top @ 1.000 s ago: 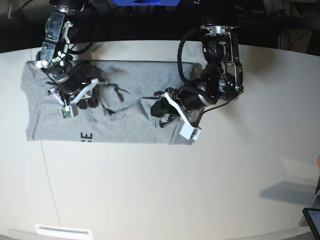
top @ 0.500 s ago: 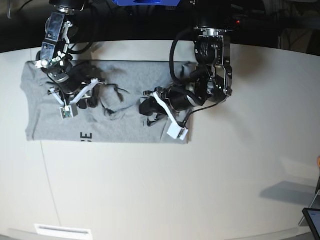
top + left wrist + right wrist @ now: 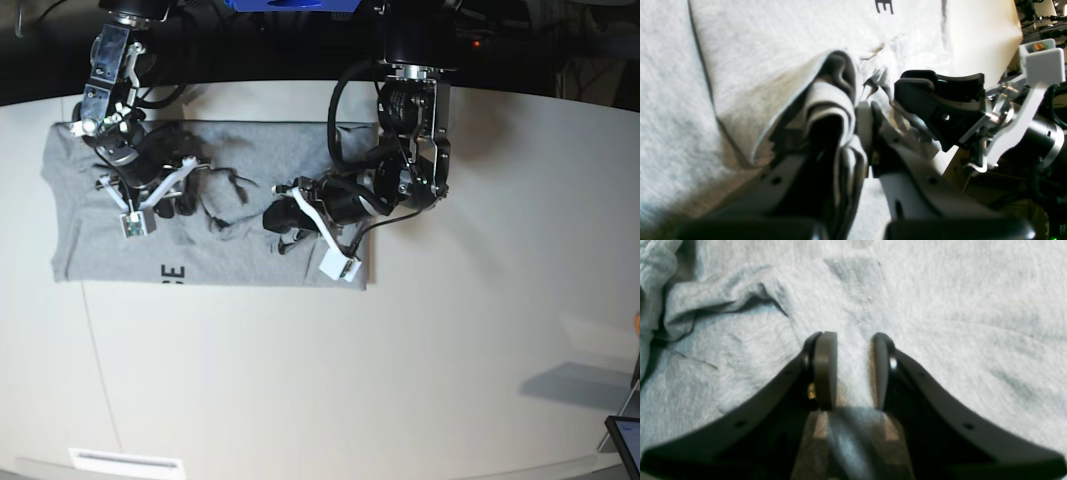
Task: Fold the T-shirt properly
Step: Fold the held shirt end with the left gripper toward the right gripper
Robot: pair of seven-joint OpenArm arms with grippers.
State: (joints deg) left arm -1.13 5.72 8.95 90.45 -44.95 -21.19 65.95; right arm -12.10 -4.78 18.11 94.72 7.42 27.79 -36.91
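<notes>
The grey T-shirt point(image 3: 100, 235) lies spread on the white table, its black lettering point(image 3: 173, 272) at the near hem. In the base view my left gripper point(image 3: 276, 218) sits mid-shirt, shut on a bunched fold of the right part. The left wrist view shows that fold of T-shirt point(image 3: 826, 100) wrapped over the left gripper point(image 3: 869, 115), with the letter E point(image 3: 883, 6) beyond and the right gripper point(image 3: 933, 100) close by. My right gripper point(image 3: 183, 203) hovers over the shirt's left part. In the right wrist view the right gripper point(image 3: 853, 340) is part open above the T-shirt point(image 3: 940, 290), with nothing between its pads.
The white table point(image 3: 400, 380) stretches in front of and to the right of the shirt. A dark device corner point(image 3: 625, 440) shows at the bottom right. A white strip point(image 3: 125, 462) lies at the near left edge. Behind the table it is dark, with cables and arm bases.
My left gripper has moved leftward in the base view, dragging the shirt's right edge with it over the body. The right arm has stayed still.
</notes>
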